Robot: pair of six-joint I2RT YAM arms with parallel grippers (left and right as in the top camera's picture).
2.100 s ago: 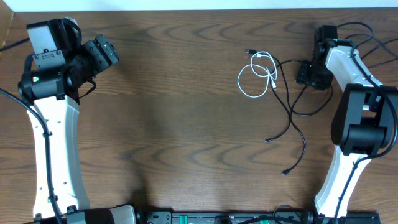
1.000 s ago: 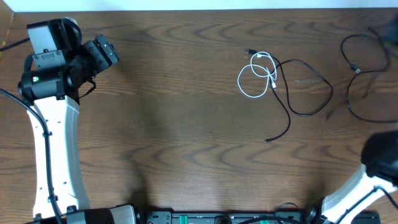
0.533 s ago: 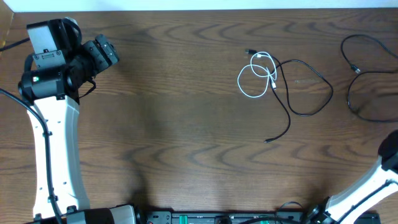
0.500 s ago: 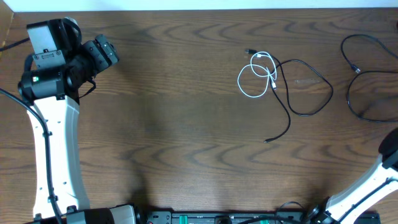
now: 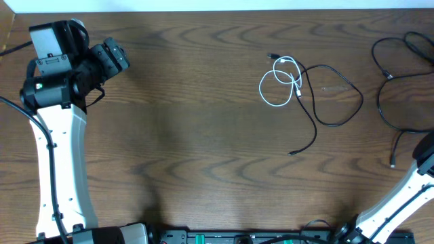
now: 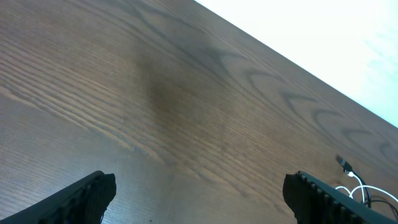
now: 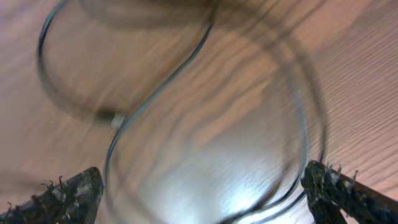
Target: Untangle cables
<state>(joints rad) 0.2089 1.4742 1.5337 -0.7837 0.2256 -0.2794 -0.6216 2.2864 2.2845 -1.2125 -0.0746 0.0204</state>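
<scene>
The desk (image 5: 203,135) is a dark wood-grain surface that fills the overhead view.

The left arm (image 5: 57,135) stands along the left edge of the desk, well apart from all cables. You will find the left pincer (image 6: 199,186) spread wide in its wrist view, over bare wood.

The right arm (image 5: 407,196) enters at the lower right corner of the overhead view. Its pincer lies outside that view. In the right wrist view the right pincer (image 7: 200,177) is spread wide, one fingertip at each lower corner. That view is blurred. A black cord curves across the desk below the jaws, and you cannot tell whether it touches them.

Locate the cables on the right half of the desk:
- The outer black cable (image 5: 378,108) lies at the right edge in loose curves. One plug end rests beside the right arm.
- The middle black cable (image 5: 316,135) forms one open loop. Its tail runs toward the near edge of the desk.
- The white cable (image 5: 262,89) is coiled in small loops. It crosses the middle black cable at its right side.

The outer black cable lies apart from the other two.
</scene>
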